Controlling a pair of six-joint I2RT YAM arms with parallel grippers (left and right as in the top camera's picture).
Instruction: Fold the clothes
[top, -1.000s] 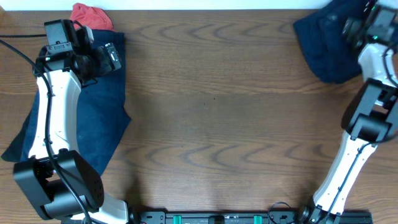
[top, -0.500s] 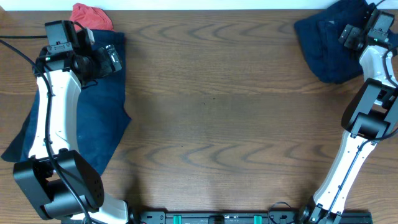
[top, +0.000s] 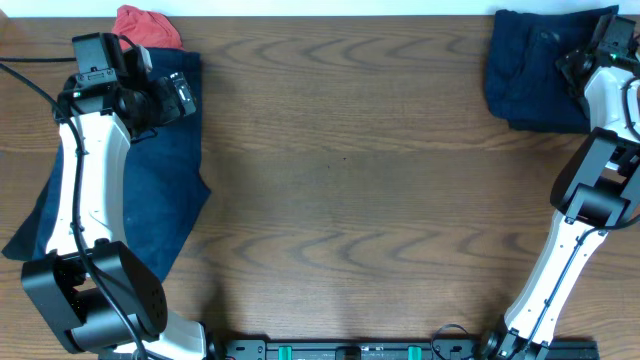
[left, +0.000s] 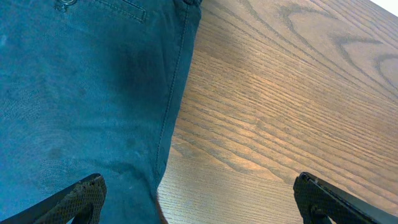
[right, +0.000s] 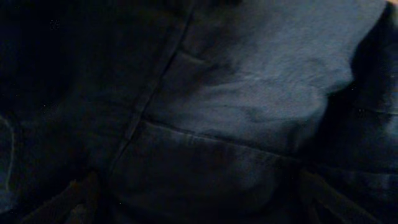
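Observation:
A dark navy garment (top: 165, 190) lies spread out at the table's left side, partly under my left arm. In the left wrist view its seamed edge (left: 93, 93) fills the left half. My left gripper (top: 180, 95) (left: 199, 205) is open and hovers over that edge, holding nothing. A second navy garment (top: 530, 70) lies in a roughly square heap at the far right corner. My right gripper (top: 572, 66) sits right over it. The right wrist view is very dark and filled with its cloth and seams (right: 249, 106). The right fingers (right: 199, 202) show faintly, spread wide.
A red cloth (top: 148, 25) lies at the far left corner, behind my left arm. Bare wooden tabletop (top: 340, 160) lies between the two garments. A black cable (top: 25, 75) runs at the far left edge.
The right garment has shifted right and settled from a crumpled shape into a squarer heap. My right gripper moved slightly towards the near edge. The left arm has not moved.

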